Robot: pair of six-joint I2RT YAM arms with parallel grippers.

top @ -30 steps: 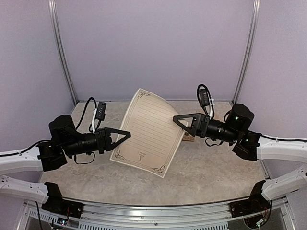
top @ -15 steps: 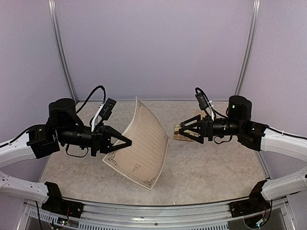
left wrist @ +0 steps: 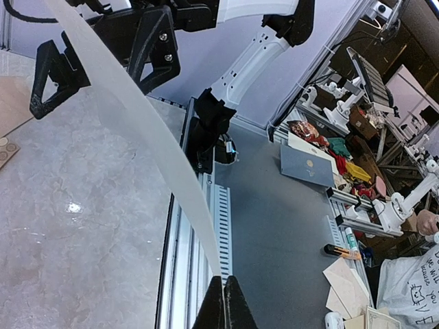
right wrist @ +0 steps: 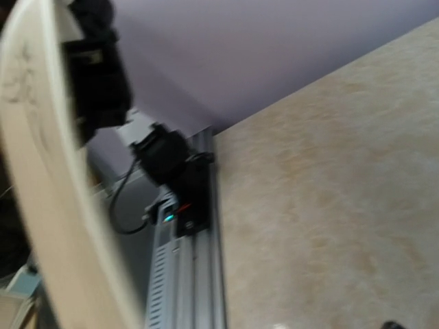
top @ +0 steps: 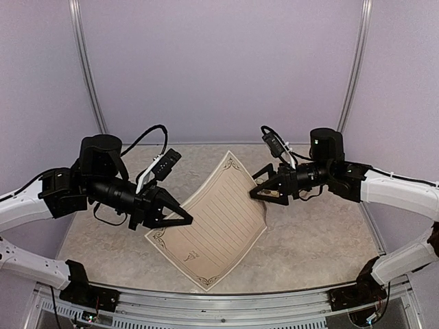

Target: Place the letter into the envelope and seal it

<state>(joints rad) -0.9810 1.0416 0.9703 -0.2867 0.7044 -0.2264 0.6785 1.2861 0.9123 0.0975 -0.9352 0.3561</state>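
The letter [top: 212,226], a cream sheet with a dark ornamental border and ruled lines, is held in the air above the table, ruled face up and slightly bowed. My left gripper [top: 186,221] is shut on its left edge. In the left wrist view the closed tips [left wrist: 224,282] pinch the sheet [left wrist: 137,130], seen edge-on. My right gripper [top: 255,186] is at the letter's right edge, fingers spread. Whether it touches the paper is unclear. The right wrist view is blurred and shows the letter [right wrist: 41,171] at the left, with no fingers in frame. Part of the envelope shows on the table.
A small card of round stickers [top: 272,197] lies on the marble-patterned table [top: 309,240] behind the right gripper. It also shows in the left wrist view [left wrist: 5,147]. Purple walls close the back and sides. A metal rail [top: 226,301] runs along the near edge.
The right gripper let go of the letter, pulled back, then moved in to its right edge. The left arm lifted and turned the sheet from hanging to ruled face up.
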